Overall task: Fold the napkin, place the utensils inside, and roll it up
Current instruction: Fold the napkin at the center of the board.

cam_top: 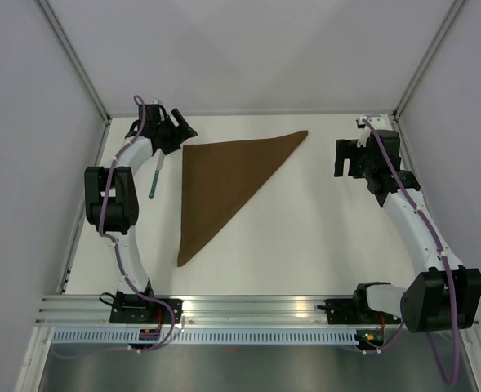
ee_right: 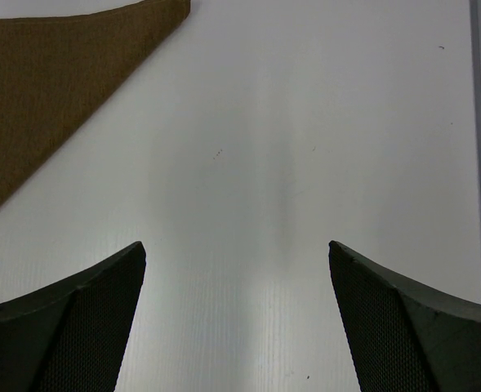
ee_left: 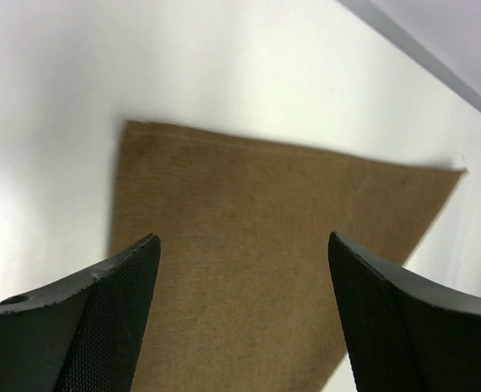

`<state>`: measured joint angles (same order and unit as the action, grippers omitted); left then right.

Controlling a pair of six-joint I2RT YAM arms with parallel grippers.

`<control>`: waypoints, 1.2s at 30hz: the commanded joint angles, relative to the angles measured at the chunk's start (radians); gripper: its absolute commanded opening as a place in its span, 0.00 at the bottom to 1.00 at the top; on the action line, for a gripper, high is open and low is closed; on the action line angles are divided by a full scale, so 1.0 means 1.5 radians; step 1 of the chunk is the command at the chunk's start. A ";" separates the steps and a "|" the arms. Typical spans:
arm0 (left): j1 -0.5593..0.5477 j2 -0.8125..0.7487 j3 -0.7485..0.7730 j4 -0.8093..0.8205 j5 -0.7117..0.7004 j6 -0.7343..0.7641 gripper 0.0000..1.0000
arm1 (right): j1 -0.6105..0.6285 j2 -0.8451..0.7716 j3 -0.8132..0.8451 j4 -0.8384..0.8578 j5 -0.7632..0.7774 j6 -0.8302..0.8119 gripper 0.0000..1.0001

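Currently the napkin (cam_top: pixel 224 184), folded into a flat triangle, lies just below and ahead of the left gripper (ee_left: pixel 244 245), which is released and empty like the right gripper (ee_right: pixel 236 245); the cloth is light, limp and apparently matte, best pinched at a corner.

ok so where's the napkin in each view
top external: the napkin, folded into a triangle, lies left of centre.
left wrist: it fills the middle and bottom of the picture.
right wrist: only a part shows, in the top left corner.
shared landmark: the white table under it.
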<state>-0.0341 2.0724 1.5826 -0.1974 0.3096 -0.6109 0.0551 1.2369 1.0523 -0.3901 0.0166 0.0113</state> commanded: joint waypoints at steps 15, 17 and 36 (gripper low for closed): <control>0.071 -0.078 -0.063 -0.202 -0.312 0.166 0.80 | 0.003 0.029 0.004 -0.049 -0.092 -0.002 0.96; 0.071 -0.071 -0.064 -0.215 -0.310 0.179 0.78 | 0.002 0.034 0.005 -0.049 -0.095 -0.001 0.96; 0.071 0.074 -0.007 -0.299 -0.256 0.229 0.18 | 0.002 0.052 0.007 -0.057 -0.104 -0.002 0.95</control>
<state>0.0708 2.1197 1.5669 -0.5911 -0.0975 -0.2943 0.0551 1.3102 1.0523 -0.4568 -0.1352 0.0105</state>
